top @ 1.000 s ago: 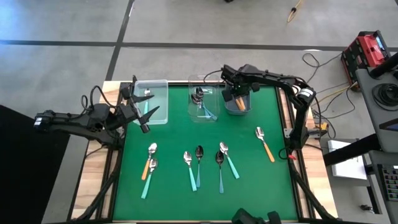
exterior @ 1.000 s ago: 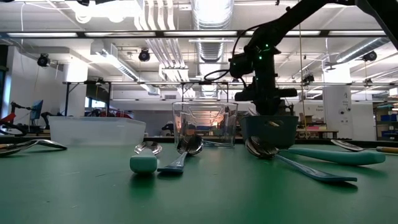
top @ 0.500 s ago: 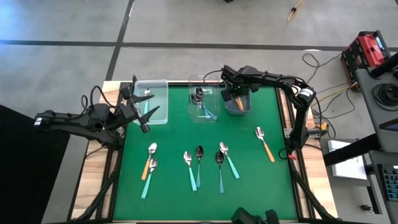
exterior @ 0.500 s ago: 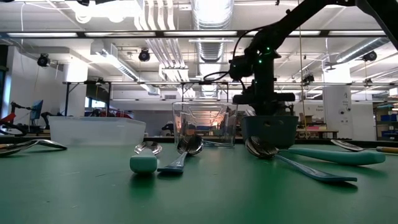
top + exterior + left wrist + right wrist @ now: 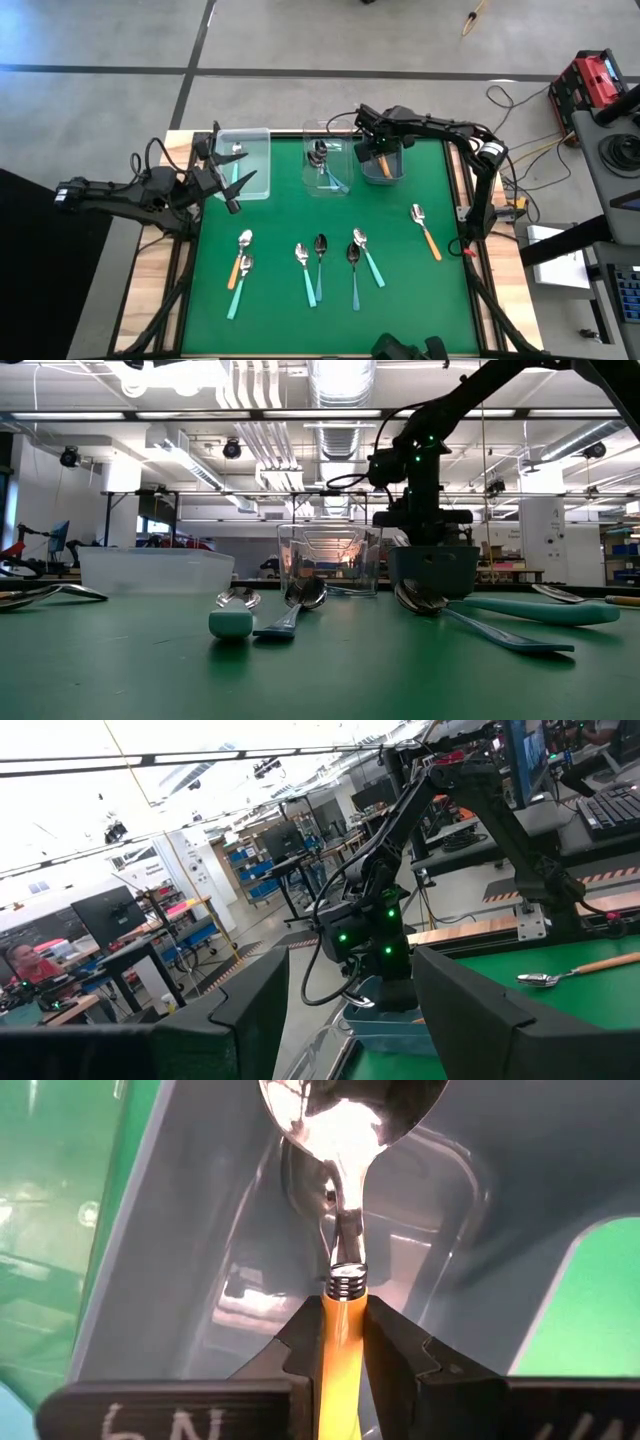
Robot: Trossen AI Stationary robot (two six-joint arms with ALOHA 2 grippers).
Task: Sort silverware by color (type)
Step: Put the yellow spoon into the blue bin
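Observation:
My right gripper (image 5: 381, 156) hangs over the grey bin (image 5: 395, 172) at the table's far right and is shut on an orange-handled spoon (image 5: 343, 1200). Its silver bowl (image 5: 345, 1110) points toward the bin's far side. My left gripper (image 5: 236, 182) waits open beside the clear bin (image 5: 250, 150) at the far left, touching nothing. The middle clear bin (image 5: 322, 178) holds blue-teal spoons (image 5: 330, 176). Several spoons lie flat on the green mat: two orange-handled ones (image 5: 236, 264) (image 5: 427, 232), the others mint or blue-teal (image 5: 368, 257). My right gripper pinches the spoon's orange handle (image 5: 341, 1302) between its two fingers, just behind the metal collar where the neck begins. The fingers come from above, one on each side of the handle. The spoon is held about level inside the grey bin; whether it touches the floor I cannot tell.
The three bins stand in a row along the mat's far edge. The loose spoons lie in the near half of the mat (image 5: 280, 215), with bare green between them and the bins. In the low view a mint handle end (image 5: 231, 623) lies close to the camera.

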